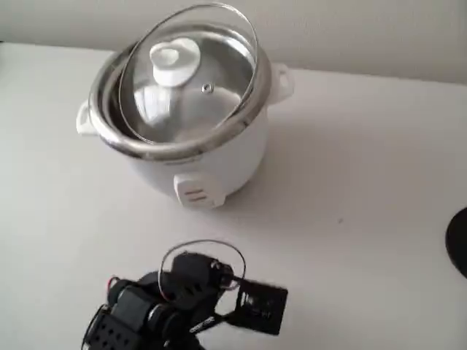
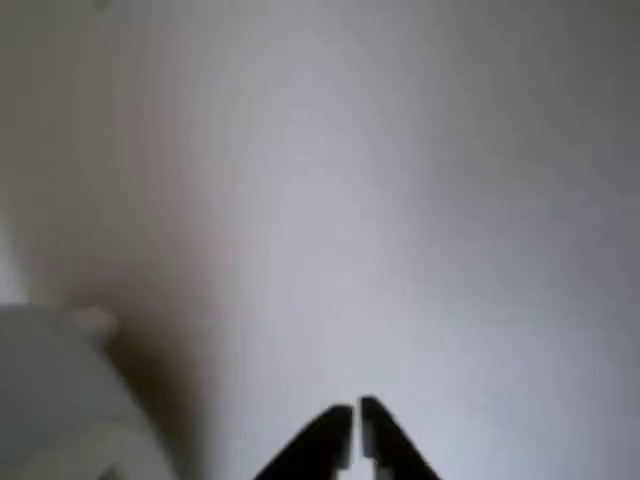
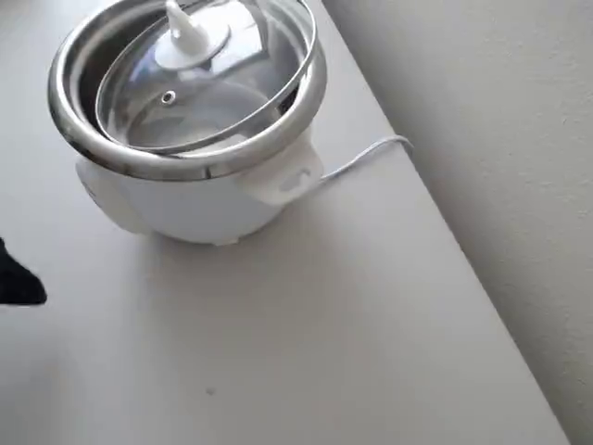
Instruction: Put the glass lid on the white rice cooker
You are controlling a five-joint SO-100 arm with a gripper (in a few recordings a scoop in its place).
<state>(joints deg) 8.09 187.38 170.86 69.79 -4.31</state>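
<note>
The white rice cooker (image 1: pixel 219 157) (image 3: pixel 185 209) stands at the back of the table, its switch panel facing the arm. The glass lid (image 1: pixel 211 109) (image 3: pixel 218 102) rests crooked on it. One edge has sunk inside the steel pot, and the opposite edge rides up over the rim. The lid's white knob (image 1: pixel 175 60) points up. The black arm (image 1: pixel 182 299) sits folded low at the front edge of the overhead view, well clear of the cooker. In the wrist view my gripper (image 2: pixel 355 435) is shut with nothing between its tips, and a blurred piece of the cooker (image 2: pixel 60 400) fills the lower left.
A white cord (image 3: pixel 361 158) runs from the cooker to the table's edge by the wall. A dark object (image 1: pixel 460 240) pokes in at the left edge of the fixed view. A black shape (image 3: pixel 14 278) shows at the right edge of the overhead view.
</note>
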